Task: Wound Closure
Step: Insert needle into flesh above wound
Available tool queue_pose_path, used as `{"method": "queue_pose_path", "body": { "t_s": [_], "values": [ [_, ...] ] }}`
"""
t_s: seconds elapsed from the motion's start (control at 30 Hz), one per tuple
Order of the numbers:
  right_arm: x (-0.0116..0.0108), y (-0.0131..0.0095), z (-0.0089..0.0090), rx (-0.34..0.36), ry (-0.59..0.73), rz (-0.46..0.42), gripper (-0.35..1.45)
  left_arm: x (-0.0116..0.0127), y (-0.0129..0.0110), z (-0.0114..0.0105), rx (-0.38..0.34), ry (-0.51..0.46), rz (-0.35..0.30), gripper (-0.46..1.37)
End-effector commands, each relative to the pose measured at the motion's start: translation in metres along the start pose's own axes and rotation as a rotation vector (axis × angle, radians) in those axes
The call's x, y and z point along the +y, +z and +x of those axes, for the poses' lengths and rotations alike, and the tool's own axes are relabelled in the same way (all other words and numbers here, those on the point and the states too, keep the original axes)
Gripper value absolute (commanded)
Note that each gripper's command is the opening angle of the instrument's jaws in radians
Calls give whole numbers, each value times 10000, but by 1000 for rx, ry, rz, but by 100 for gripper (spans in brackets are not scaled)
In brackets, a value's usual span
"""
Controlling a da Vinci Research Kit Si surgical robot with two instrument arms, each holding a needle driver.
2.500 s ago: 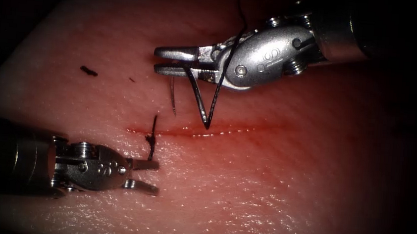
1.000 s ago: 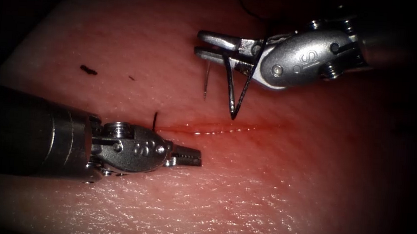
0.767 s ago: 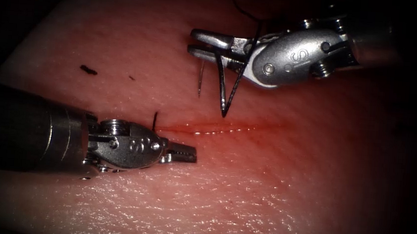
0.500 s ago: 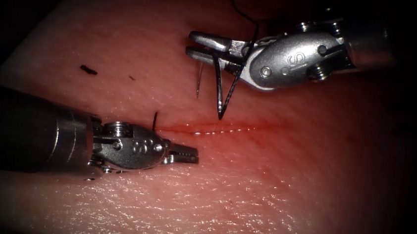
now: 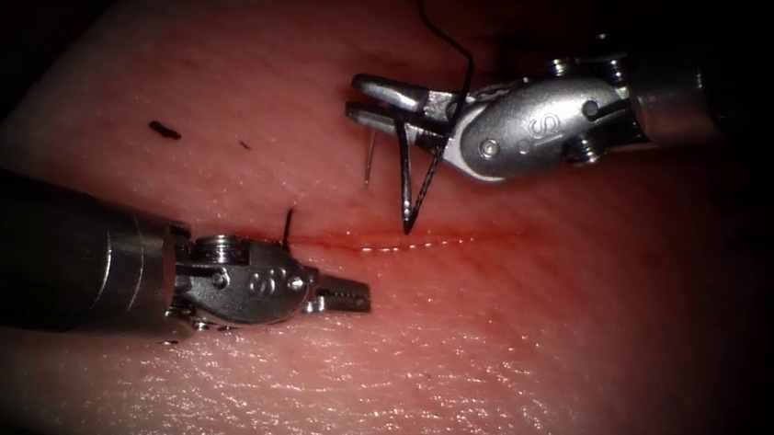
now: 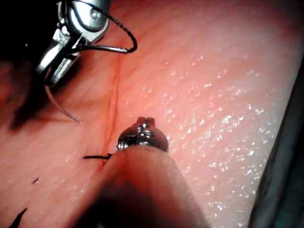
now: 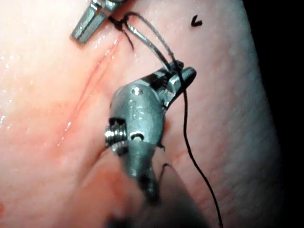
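Endoscope view: right tool (image 5: 359,97) hanging above the cut (image 5: 422,241) on the tissue (image 5: 504,374), fingers (image 5: 388,88) pinching the needle (image 5: 402,173). Needle seen nearly edge-on here, so reads as a narrow V: dark limb down from the fingers to a low point just over the cut, thread (image 5: 458,75) rising from that point past the tool into the dark. Thin pale limb hanging beside it from the same fingers. Hard to judge from this angle where along the curve the grip sits, or whether the low point touches the tissue.

Left wrist view settles more: needle (image 6: 59,105) laid out as an open arc, gripped about mid-curve by the right tool (image 6: 50,71), sharp tip free in the air over the tissue, other end looping round to meet the thread. Not in the tissue at either end.

Left tool (image 5: 364,296) lying low by the cut's left end, fingers pressed together, holding nothing. From its own wrist view, fingertips showing just beyond the tool's joint; from the right wrist view, the left tool (image 7: 78,33) seen as a shut pair close to the stitch tail (image 7: 121,26).

Stitch tail (image 5: 287,223) standing up short and dark at the cut's left end, partly behind the left tool. Thread scrap (image 5: 164,131) loose on the tissue well to the left. Red fluid (image 5: 376,244) glistening along the cut. Thread's far end cut off at the frame edge in the right wrist view.
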Motion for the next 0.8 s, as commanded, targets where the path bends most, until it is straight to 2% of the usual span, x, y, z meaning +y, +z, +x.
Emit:
{"method": "queue_pose_path", "body": {
  "t_s": [0.03,0.53,0.8],
  "values": [
    [0,0,0,-3,1,-4,-35,-1,0,0,0,1,1,-14],
    [11,2,11,-14,6,-10,-35,0,-1,-1,0,1,0,-16],
    [5,6,11,-15,1,-14,-35,0,-3,-2,1,3,-3,-17]
  ]
}}
